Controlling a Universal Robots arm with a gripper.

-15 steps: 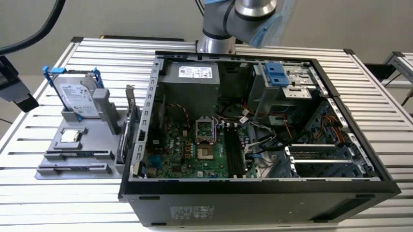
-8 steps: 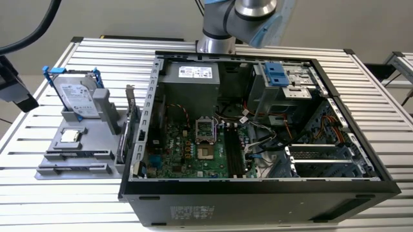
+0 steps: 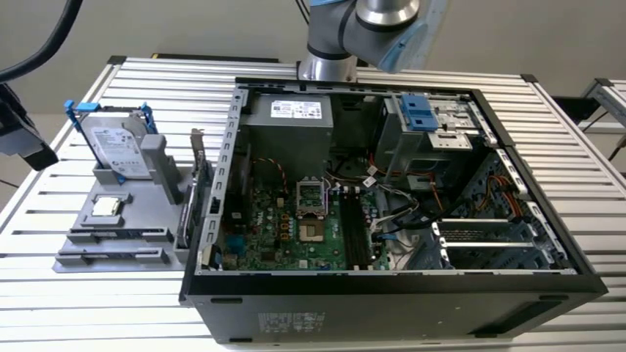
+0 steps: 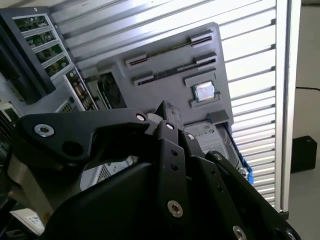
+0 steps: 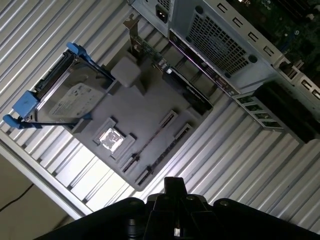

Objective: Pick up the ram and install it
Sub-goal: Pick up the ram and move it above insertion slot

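As far as I can make out, the ram [image 5: 150, 144] is the thin strip standing on edge in the grey holder [image 5: 145, 112], between its end slots and near the processor chip [image 5: 110, 139] and the hard drive [image 5: 65, 97]. The holder sits on the slatted table [image 5: 240, 165], just beside the computer case [image 3: 391, 290]. The gripper [image 5: 173, 186] hangs well above the holder, jaws together on nothing. A clean pick, I'd judge, needs the jaws parted and squared across the stick's flat faces at mid-length, then a straight lift.

An open computer case [image 3: 391, 312] lies beside a grey tray [image 3: 108, 255] holding a hard drive [image 3: 119, 150].
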